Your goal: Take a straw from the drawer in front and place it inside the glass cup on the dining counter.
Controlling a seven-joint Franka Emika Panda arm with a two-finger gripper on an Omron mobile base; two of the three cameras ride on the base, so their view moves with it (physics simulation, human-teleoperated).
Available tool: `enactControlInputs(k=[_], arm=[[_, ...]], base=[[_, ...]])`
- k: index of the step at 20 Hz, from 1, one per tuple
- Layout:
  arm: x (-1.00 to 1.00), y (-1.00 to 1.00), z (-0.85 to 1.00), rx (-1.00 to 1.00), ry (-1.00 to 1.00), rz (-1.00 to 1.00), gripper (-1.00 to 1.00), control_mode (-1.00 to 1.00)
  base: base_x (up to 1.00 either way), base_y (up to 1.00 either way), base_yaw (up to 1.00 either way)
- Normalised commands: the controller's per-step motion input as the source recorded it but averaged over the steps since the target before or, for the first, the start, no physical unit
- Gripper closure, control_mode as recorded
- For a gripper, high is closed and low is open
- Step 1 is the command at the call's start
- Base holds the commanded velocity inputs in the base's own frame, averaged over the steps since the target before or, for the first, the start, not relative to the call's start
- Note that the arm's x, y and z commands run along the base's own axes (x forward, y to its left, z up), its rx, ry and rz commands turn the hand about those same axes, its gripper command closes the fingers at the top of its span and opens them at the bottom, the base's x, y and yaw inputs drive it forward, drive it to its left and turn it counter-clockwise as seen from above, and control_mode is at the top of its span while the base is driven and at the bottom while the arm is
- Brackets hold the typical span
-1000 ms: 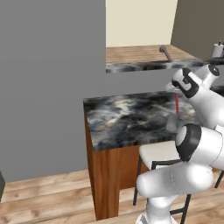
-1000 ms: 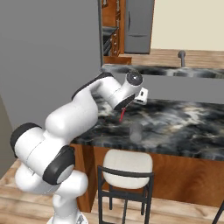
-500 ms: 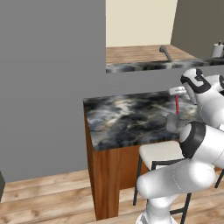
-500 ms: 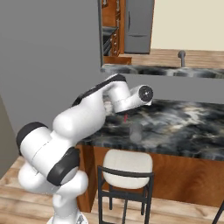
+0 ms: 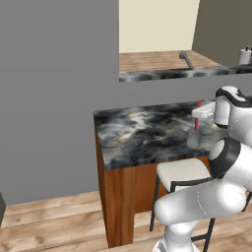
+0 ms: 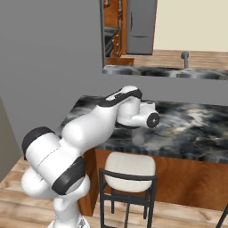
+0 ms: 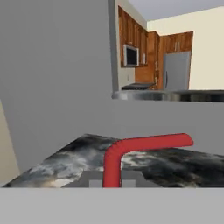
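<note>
Marbled black-grey-white stone tops the table (image 5: 142, 135), with a plain brown wood side panel below and a white-seated stool (image 6: 129, 167) tucked against it. We see our gripper (image 5: 199, 114) pinching the red straw (image 5: 196, 120), which hangs upright over the table's right part, just above the faint glass cup (image 5: 196, 140). Grey wall (image 5: 59, 98) on the left, wood plank floor (image 5: 49, 221), fridge (image 7: 176, 70) and wooden cabinets in the back.

Gripper (image 5: 199, 114) holds straw (image 5: 196, 122) above glass cup (image 5: 193, 139).
</note>
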Motion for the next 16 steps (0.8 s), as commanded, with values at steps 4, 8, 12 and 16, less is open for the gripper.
enactControlInputs(k=[4, 8, 12, 16], arm=[[0.00, -0.09, 0.00, 0.00, -0.20, 0.03, 1.00, -1.00], [0.00, -0.14, 0.00, 0.00, -0.19, 0.04, 1.00, -1.00], [0.00, -0.18, 0.00, 0.00, -0.18, 0.05, 1.00, -1.00], [0.00, -0.16, -0.06, 0.00, -0.11, 0.03, 1.00, -1.00]], base=[[0.00, 0.00, 0.00], [0.00, 0.00, 0.00], [0.00, 0.00, 0.00], [0.00, 0.00, 0.00]])
